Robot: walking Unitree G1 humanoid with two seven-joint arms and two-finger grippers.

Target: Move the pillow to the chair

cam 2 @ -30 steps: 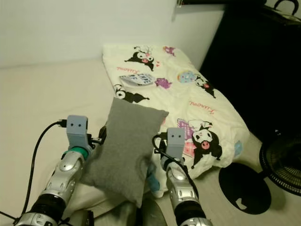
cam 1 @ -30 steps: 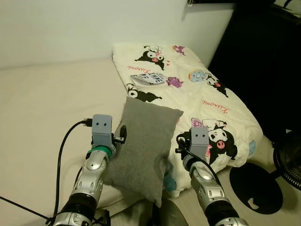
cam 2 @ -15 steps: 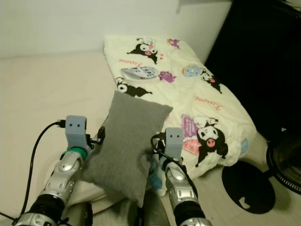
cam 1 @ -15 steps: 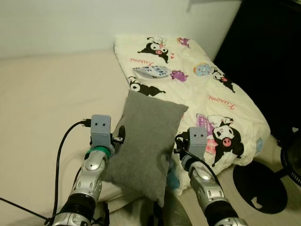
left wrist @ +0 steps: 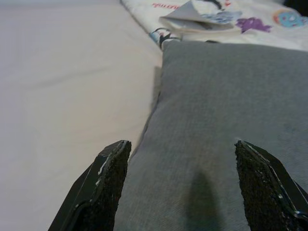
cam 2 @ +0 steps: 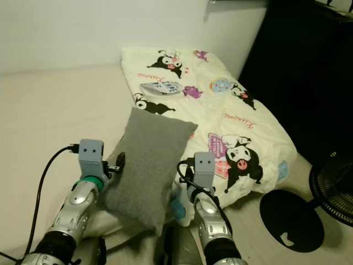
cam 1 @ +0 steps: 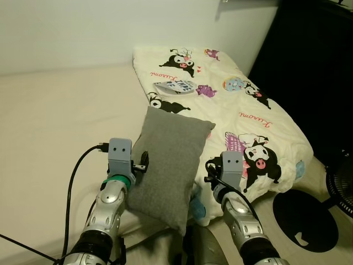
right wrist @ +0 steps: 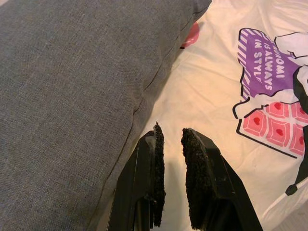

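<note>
A grey rectangular pillow (cam 1: 168, 160) lies flat at the bed's near edge, between my two forearms and resting against the cartoon quilt. My left gripper (left wrist: 180, 149) is open, its fingers spread wide against the pillow's left side. My right gripper (right wrist: 172, 131) is at the pillow's right edge over the quilt, shut to a thin gap with nothing between its fingers. In the eye views both sets of fingers show, and the wrist blocks flank the pillow.
A cream quilt with cartoon prints (cam 1: 242, 116) covers the bed's right side, with a folded booklet (cam 1: 174, 86) on it. Bare cream sheet (cam 1: 55, 110) lies to the left. A black fan with a round base (cam 1: 303, 221) stands on the floor at right, dark furniture (cam 1: 314, 61) behind it.
The head camera has shifted a little, so the bed sits differently in view. The pillow stays between the two arms, and its lower end has settled slightly.
</note>
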